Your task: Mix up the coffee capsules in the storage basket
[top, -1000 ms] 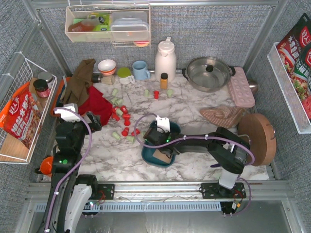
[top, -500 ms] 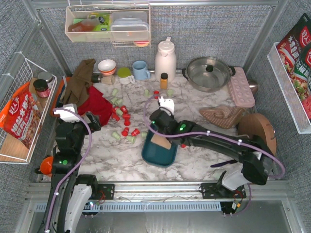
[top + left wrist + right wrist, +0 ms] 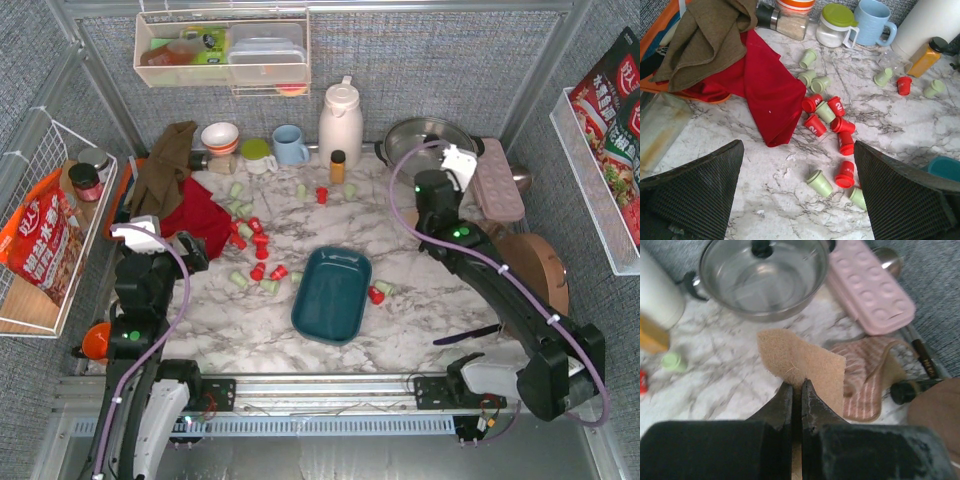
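Pinching tan card (image 3: 801,362), right fingers (image 3: 785,401); coffee capsules (image 3: 815,125) flank storage basket (image 3: 332,293).

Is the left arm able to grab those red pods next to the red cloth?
Probably yes. Its fingers are wide open and empty, and the red capsules lie on bare marble just ahead, with nothing in between.

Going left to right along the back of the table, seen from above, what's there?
Brown cloth, bowl, green-lidded jar, blue mug, white jug, metal pot, pink tray.
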You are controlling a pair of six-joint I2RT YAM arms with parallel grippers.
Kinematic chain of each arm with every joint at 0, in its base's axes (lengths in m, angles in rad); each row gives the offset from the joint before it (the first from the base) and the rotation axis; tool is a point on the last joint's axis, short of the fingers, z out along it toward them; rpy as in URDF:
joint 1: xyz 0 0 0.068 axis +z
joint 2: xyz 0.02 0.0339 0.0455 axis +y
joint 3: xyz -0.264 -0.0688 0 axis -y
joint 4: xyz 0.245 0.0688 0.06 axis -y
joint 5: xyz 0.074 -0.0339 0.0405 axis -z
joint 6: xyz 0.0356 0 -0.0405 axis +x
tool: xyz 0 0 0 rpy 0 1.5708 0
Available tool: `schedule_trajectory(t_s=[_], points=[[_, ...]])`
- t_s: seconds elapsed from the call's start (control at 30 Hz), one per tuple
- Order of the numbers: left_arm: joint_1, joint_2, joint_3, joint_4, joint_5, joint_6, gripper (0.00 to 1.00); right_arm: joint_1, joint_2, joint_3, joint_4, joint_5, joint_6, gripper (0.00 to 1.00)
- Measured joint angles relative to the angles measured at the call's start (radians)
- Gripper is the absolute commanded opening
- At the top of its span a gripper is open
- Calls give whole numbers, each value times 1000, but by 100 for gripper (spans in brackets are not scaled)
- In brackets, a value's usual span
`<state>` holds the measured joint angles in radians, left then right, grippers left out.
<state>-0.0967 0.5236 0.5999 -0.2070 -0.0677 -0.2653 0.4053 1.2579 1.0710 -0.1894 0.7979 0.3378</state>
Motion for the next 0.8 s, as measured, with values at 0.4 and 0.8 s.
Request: schedule_trajectory(t_s=[0.4, 0.8], points=[[0, 10, -8, 27, 18, 4, 99, -304, 127, -38, 230, -48, -59, 0], [0, 30, -9, 28, 18, 7, 99, -415, 357, 24, 256, -219, -57, 62]])
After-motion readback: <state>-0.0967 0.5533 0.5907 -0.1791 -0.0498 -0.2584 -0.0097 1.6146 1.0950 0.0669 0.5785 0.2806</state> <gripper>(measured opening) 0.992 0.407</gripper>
